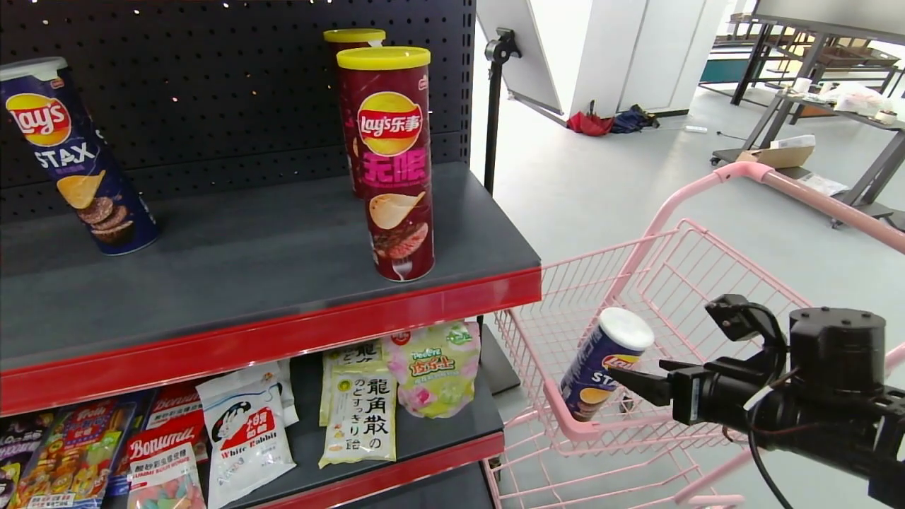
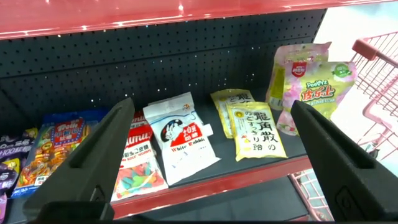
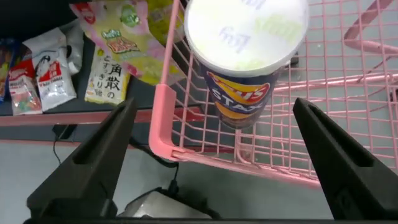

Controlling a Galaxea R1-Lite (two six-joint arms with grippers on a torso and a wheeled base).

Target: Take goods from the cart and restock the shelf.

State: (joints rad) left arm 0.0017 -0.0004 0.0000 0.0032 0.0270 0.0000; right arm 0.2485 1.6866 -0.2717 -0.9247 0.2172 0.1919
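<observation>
**Right gripper and can.** The right gripper is held over the pink wire shopping cart, its jaws spread wide and holding nothing. The dark blue cylindrical chip can with a white plastic lid lies on the line between the jaws, just beyond their tips. In the right wrist view a clear gap remains on either side, and neither finger touches the can.

**The can.** It stands tilted in the corner of the cart basket nearest the shelf, resting against the pink rim, lid uppermost. The body carries a yellow and red emblem; the lid is round, flat and pale.

**Left gripper.** The left gripper hangs before the lower shelf, jaws wide apart and empty. Flat snack bags lie on this shelf: a white bag, a yellow bag and a pink and green bag.

**Upper shelf.** The dark grey upper shelf with a red front edge bears two upright maroon cans with yellow lids, one behind the other, near its cart end. A second blue can stands well apart at the far left.
</observation>
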